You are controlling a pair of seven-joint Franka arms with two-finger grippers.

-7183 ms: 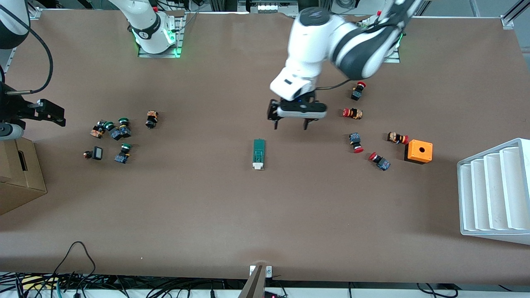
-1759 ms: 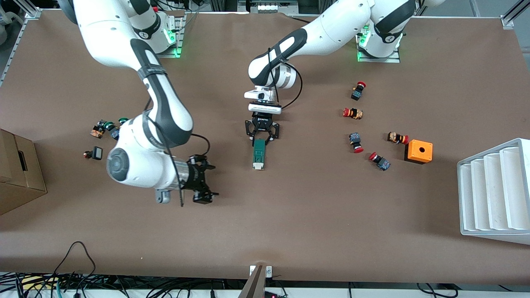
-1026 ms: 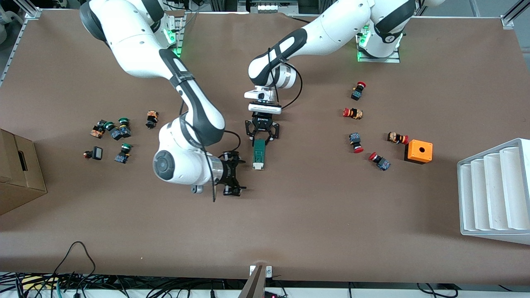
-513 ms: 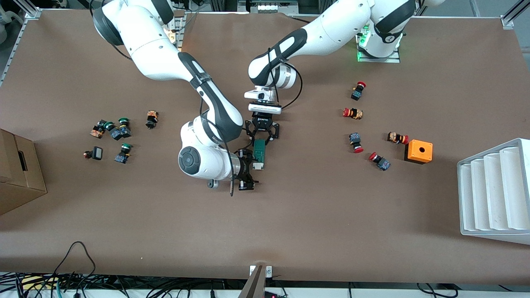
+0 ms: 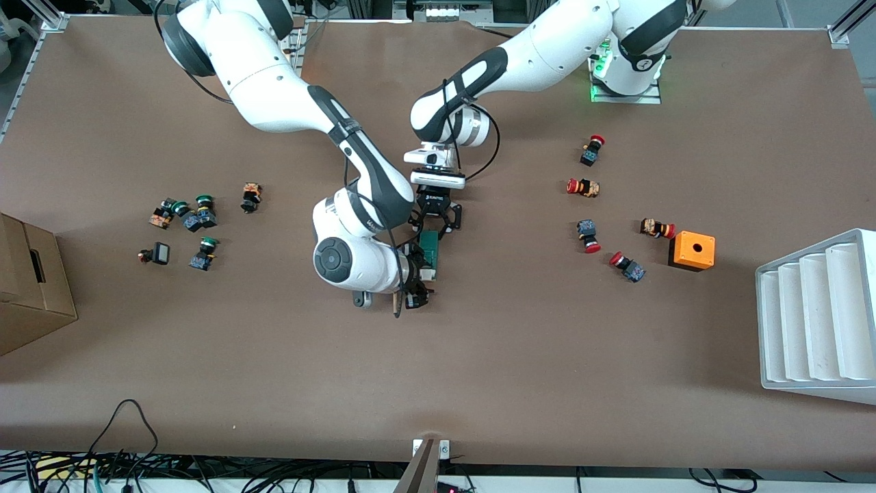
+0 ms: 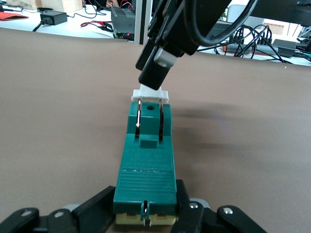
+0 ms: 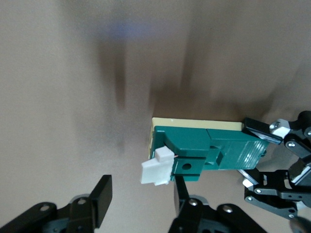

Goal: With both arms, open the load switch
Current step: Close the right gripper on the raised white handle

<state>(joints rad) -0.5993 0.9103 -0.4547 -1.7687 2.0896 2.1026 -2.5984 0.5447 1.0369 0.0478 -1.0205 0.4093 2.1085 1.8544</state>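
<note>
The narrow dark-green rectangular load switch (image 5: 430,254) with its white sliding piece lies at mid-desk (image 5: 479,356), unmoved. The left pincer (image 5: 434,220) stays clenched on its 12 o'clock end. The right pincer (image 5: 419,281), over bare desk a second ago, now straddles the white 6 o'clock end, fingers (image 7: 101,198) apart but narrowing.

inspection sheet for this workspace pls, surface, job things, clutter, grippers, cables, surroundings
surface: brown table, flat.
job's things: load switch at mid-table, white piece at its end nearer the front camera.
clutter: red-capped buttons beside orange box; green-capped buttons toward the right arm's end.
grippers: left gripper shut on the load switch; right gripper open around the white piece.
cables: tangle below the table edge.
surroundings: cardboard box, white rack.
</note>
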